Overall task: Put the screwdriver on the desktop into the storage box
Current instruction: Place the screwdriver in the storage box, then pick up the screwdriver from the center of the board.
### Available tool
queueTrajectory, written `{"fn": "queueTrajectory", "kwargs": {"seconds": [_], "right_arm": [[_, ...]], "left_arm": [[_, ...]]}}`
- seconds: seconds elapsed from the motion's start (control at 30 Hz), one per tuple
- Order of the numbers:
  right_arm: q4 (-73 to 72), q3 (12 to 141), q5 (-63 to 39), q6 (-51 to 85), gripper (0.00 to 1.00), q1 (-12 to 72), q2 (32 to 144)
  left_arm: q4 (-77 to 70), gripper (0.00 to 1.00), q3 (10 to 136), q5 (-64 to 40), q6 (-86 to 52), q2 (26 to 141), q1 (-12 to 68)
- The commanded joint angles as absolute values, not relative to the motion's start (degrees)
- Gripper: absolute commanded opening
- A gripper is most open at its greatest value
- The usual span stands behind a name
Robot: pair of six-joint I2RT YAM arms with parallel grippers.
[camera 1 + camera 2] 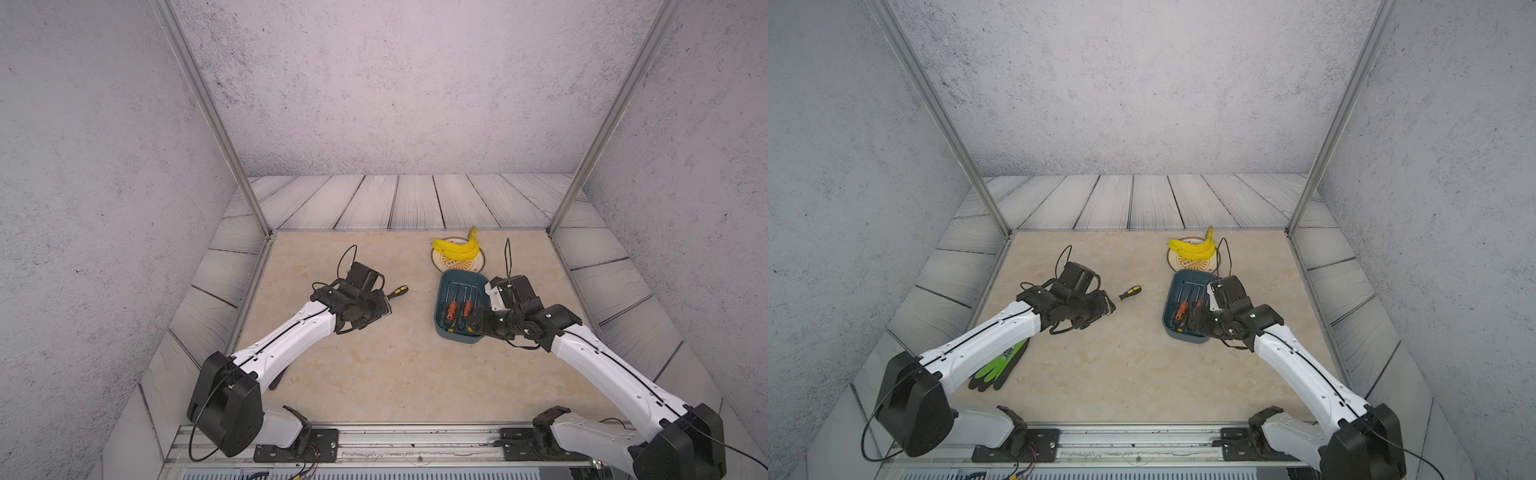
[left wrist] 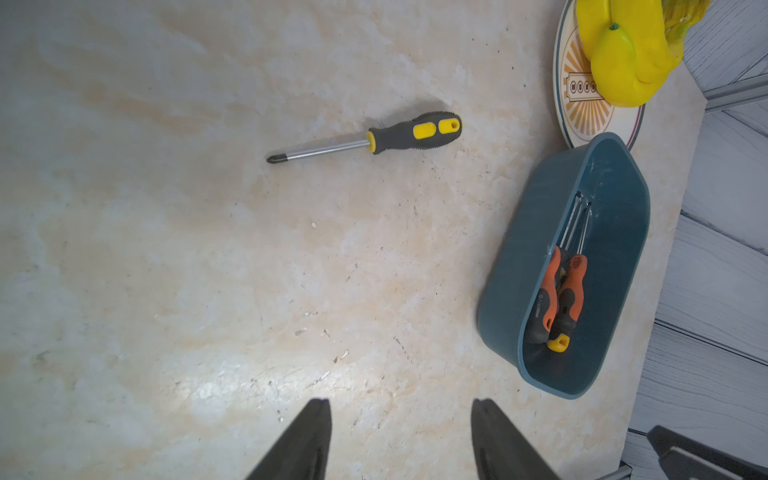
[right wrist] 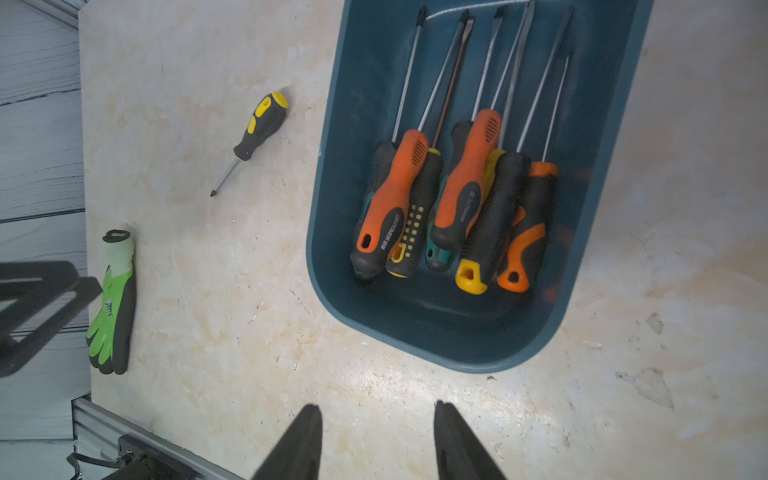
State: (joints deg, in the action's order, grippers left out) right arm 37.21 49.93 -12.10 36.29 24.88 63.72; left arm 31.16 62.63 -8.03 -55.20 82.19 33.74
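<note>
A screwdriver [image 2: 374, 137] with a black and yellow handle lies flat on the beige desktop [image 1: 374, 365], left of the storage box; its handle also shows in the top views [image 1: 1130, 292]. The teal storage box [image 2: 511, 257] holds several orange, black and yellow screwdrivers [image 3: 457, 187]. My left gripper [image 2: 401, 401] hovers open and empty above the desktop, short of the screwdriver's tip. My right gripper [image 3: 378, 404] is open and empty just off the near end of the box [image 3: 332, 187].
A round patterned plate [image 1: 473, 262] with yellow bananas [image 1: 455, 247] stands right behind the box. A green and black glove [image 1: 1000, 365] lies near the desktop's left front, partly under my left arm. Metal posts stand at the back corners.
</note>
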Motion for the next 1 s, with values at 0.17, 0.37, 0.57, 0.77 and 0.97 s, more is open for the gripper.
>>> {"fn": "queueTrajectory", "kwargs": {"seconds": [0.17, 0.37, 0.57, 0.77, 0.97], "right_arm": [[38.7, 47.8, -12.4, 34.7, 0.48, 24.7, 61.4], [39.0, 47.5, -12.3, 34.2, 0.48, 24.8, 61.4], [39.9, 47.4, -12.0, 33.7, 0.48, 24.7, 61.1], [40.8, 47.0, -11.4, 33.4, 0.48, 24.7, 60.3], [41.0, 46.5, -11.4, 33.2, 0.48, 24.7, 60.1]], "left_arm": [[31.6, 0.54, 71.7, -10.6, -46.3, 92.9, 30.4], [32.1, 0.45, 78.3, -11.5, -36.5, 101.3, 27.6], [31.6, 0.42, 84.4, -19.1, -29.2, 110.4, 24.0], [30.9, 0.51, 88.3, -24.8, -23.1, 116.2, 22.4], [32.8, 0.56, 92.2, -25.6, -18.6, 120.2, 22.0]]}}
